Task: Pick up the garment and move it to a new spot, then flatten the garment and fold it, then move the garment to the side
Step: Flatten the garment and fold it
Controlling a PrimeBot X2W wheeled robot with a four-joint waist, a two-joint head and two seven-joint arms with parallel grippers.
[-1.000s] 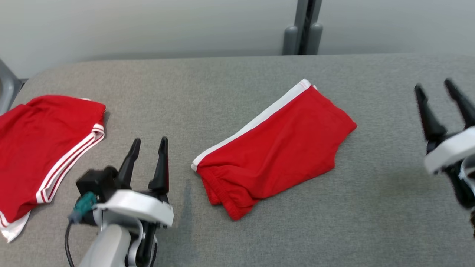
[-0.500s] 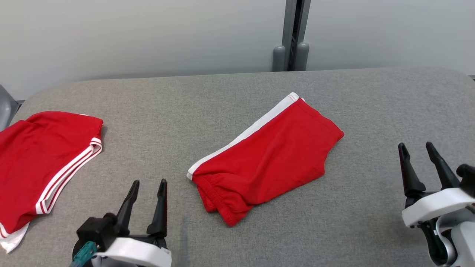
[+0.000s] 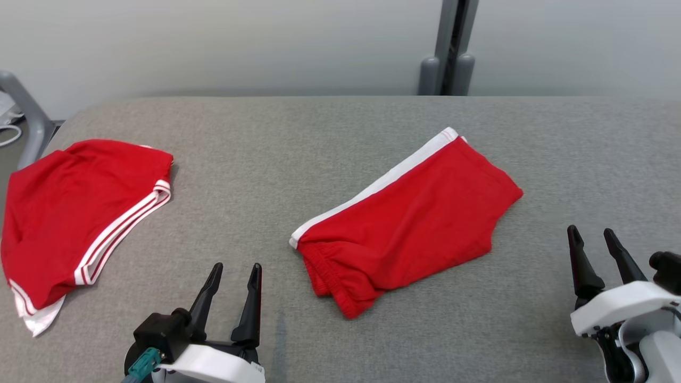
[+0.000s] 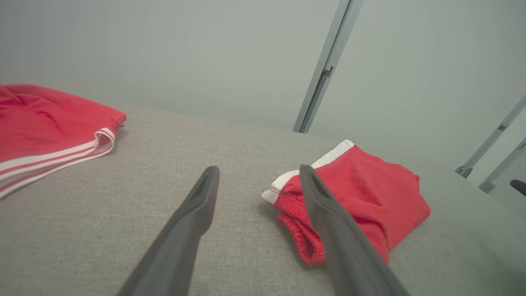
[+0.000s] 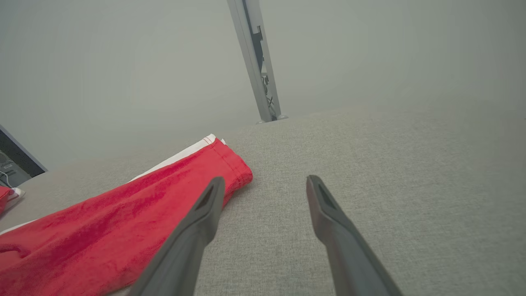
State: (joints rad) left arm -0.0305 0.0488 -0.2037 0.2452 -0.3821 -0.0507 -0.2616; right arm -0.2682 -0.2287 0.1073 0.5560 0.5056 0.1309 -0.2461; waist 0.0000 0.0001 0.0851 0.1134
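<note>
Drawn back, left tool (image 3: 237, 265) and right tool (image 3: 589, 229) gape empty beside folded shorts (image 3: 409, 223); next, seemingly, a grip to move them aside.

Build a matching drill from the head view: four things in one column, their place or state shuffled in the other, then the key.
Things
1. folded red shorts
2. red striped garment
3. left gripper
4. right gripper

Place or state
a. lower right, open, holding nothing
b. left end of the table
c. middle of the table, white band along one edge
d. lower left, open, holding nothing

Pairs: 1-c, 2-b, 3-d, 4-a
</note>
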